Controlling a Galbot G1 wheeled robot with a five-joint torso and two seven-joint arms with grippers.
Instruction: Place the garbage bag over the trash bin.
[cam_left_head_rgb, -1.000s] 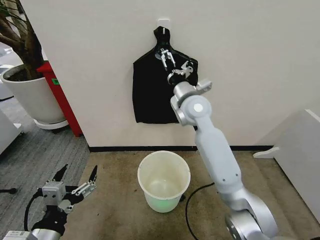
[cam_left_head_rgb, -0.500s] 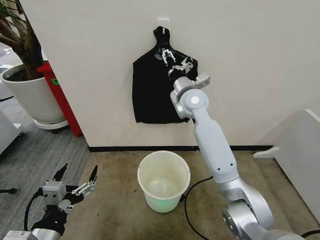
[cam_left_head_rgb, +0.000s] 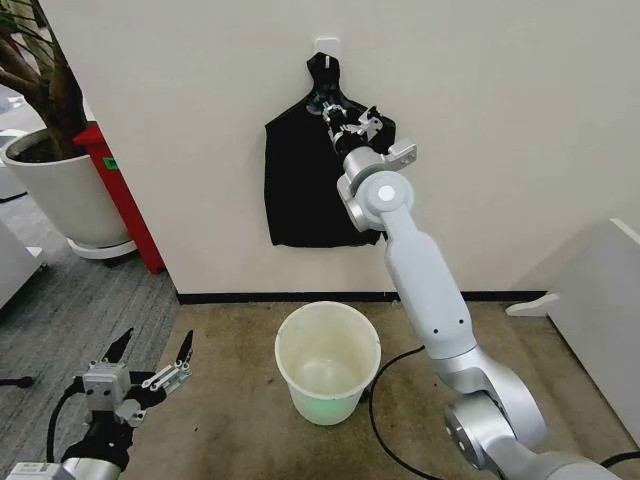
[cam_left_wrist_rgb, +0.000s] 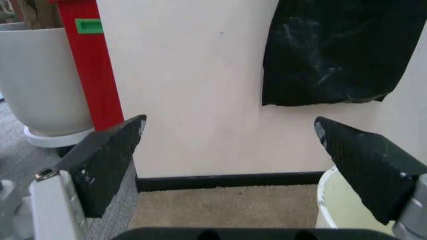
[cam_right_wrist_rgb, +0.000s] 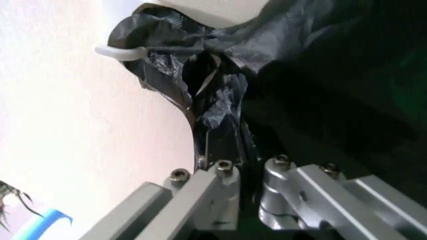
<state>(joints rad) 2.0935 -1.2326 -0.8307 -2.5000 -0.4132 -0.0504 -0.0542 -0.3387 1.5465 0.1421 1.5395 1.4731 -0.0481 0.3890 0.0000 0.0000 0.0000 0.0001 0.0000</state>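
Note:
The garbage bag (cam_left_head_rgb: 300, 180) is glossy black plastic, hanging flat on the wall from a white hook (cam_left_head_rgb: 327, 45) by its knotted top. My right arm reaches up to it. The right gripper (cam_left_head_rgb: 333, 108) sits just under the knot. In the right wrist view its fingers (cam_right_wrist_rgb: 213, 172) stand close together, with the crinkled neck of the bag (cam_right_wrist_rgb: 200, 75) pinched between them below the hook (cam_right_wrist_rgb: 120, 50). The cream-white trash bin (cam_left_head_rgb: 290, 335) stands upright on the carpet under the bag. My left gripper (cam_left_head_rgb: 150, 352) waits open, low beside the bin, apart from it.
A large white plant pot (cam_left_head_rgb: 60, 190) and a red stand (cam_left_head_rgb: 125, 195) are against the wall to the left. A white cabinet (cam_left_head_rgb: 600, 300) stands at the right. A black cable (cam_left_head_rgb: 385, 400) lies on the carpet by the bin.
My right arm has pushed the gripper a little higher and closer to the wall, onto the bag's neck, and its fingers have drawn together. The left arm and bin have not moved.

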